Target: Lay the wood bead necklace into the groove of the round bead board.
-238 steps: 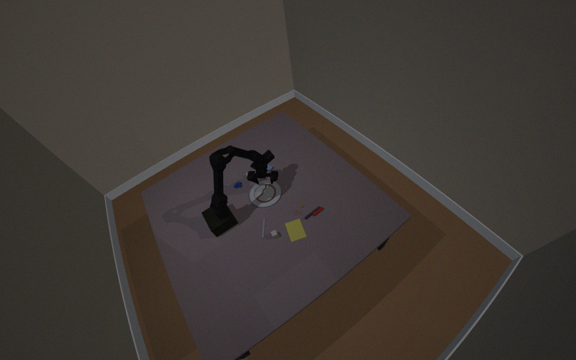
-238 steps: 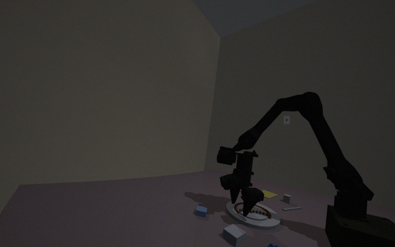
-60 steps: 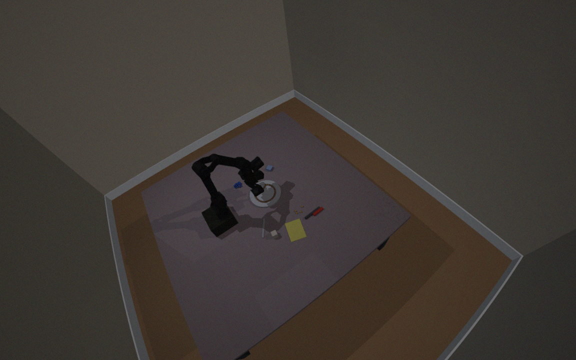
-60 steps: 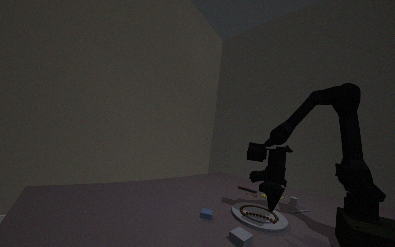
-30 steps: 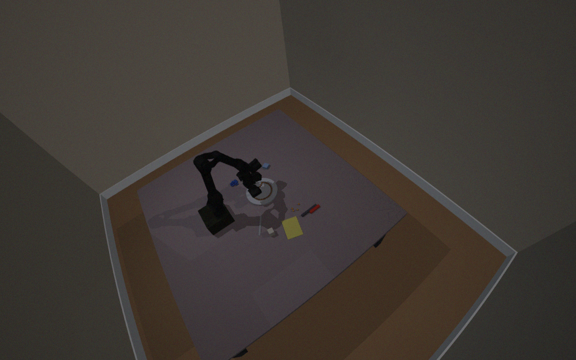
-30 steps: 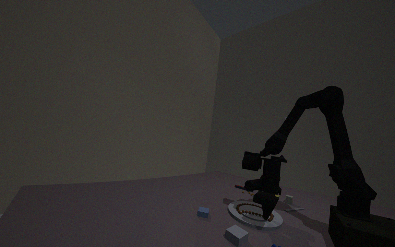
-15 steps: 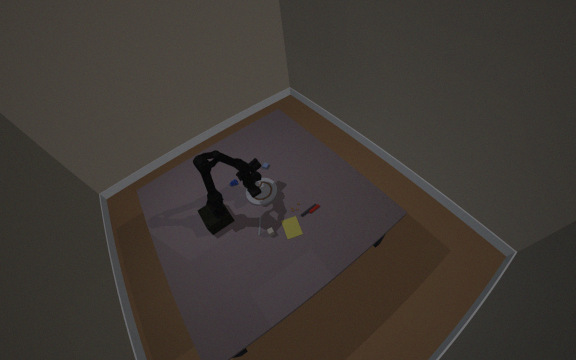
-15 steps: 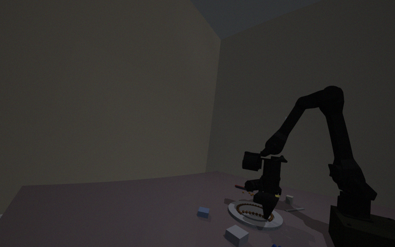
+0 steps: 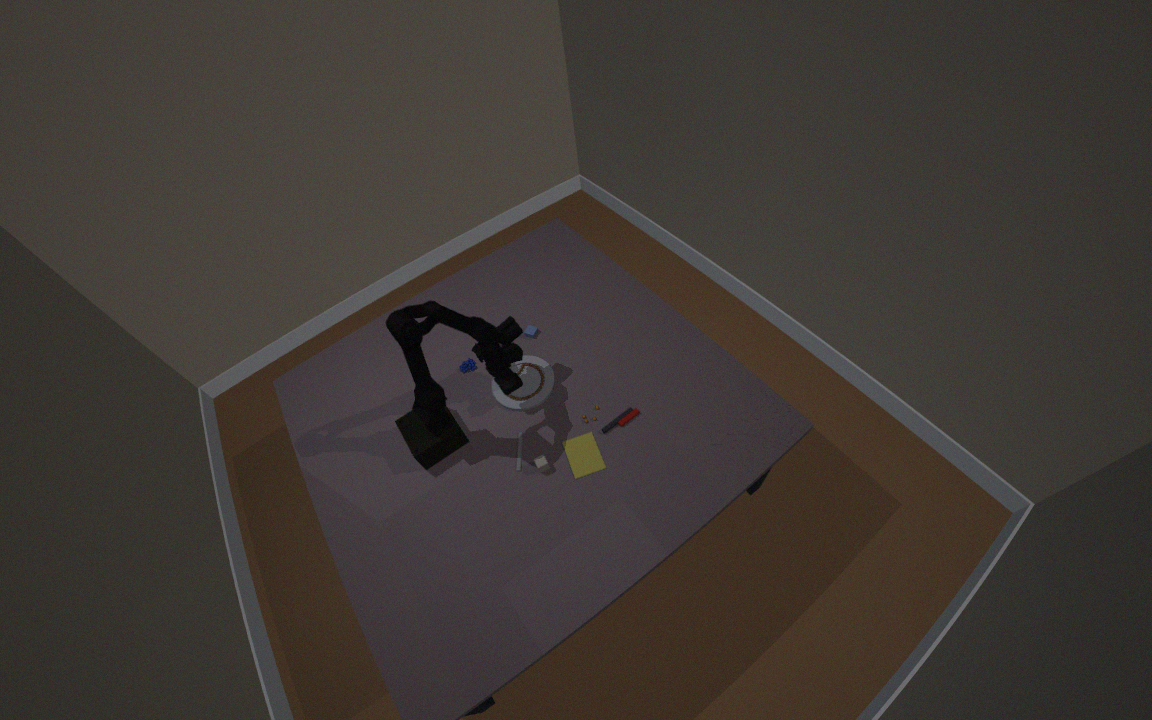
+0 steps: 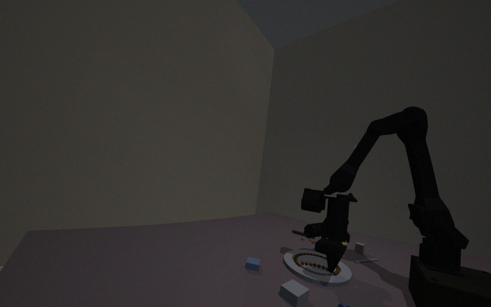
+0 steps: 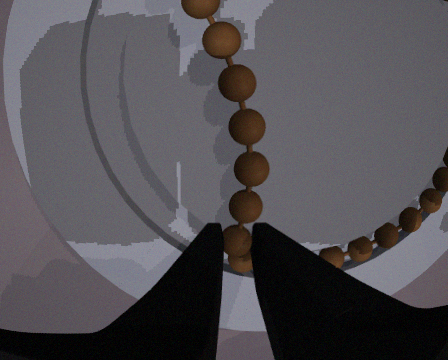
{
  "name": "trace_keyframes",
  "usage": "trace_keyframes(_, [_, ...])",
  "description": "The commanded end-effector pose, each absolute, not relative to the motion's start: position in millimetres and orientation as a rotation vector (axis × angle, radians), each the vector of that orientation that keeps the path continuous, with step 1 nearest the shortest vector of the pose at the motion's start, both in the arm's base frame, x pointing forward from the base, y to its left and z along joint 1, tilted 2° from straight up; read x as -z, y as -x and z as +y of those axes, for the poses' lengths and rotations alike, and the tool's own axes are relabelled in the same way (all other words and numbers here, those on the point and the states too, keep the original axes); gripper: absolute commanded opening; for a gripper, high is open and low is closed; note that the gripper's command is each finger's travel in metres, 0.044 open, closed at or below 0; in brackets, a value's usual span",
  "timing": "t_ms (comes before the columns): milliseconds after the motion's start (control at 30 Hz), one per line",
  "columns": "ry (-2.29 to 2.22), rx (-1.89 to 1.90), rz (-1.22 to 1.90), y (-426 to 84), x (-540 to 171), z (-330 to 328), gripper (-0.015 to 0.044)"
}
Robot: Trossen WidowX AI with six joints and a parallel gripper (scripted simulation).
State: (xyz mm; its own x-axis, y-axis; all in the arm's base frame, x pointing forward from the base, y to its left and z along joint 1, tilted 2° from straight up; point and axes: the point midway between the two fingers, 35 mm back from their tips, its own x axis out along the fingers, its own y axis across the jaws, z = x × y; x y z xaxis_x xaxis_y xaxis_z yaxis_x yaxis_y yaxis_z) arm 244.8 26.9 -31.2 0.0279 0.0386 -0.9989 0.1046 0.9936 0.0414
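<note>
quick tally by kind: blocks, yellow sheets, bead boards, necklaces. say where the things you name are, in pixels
blocks (image 9: 531,331) (image 10: 294,293): 3
yellow sheet (image 9: 584,454) (image 10: 345,243): 1
bead board (image 9: 550,380) (image 10: 290,266) (image 11: 54,150): 1
necklace (image 9: 542,383) (image 10: 314,265) (image 11: 251,169): 1
total: 6

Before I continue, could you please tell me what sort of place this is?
It looks like a plain robot test room: one black arm mounted on a table, small craft items such as a bead necklace and a yellow square set out, and bare walls close around.

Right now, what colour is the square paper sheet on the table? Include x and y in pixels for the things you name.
Yellow (image 9: 584,454), clearest in the top view.
</note>
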Motion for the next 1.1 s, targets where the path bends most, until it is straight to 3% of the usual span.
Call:
trace_keyframes(0, [-0.114, 0.051, 1.544, -244.8, 31.0, 26.8, 0.0000])
trace_keyframes(1067, [-0.120, 0.055, 1.547, -238.6, 25.9, 35.2, 0.0000])
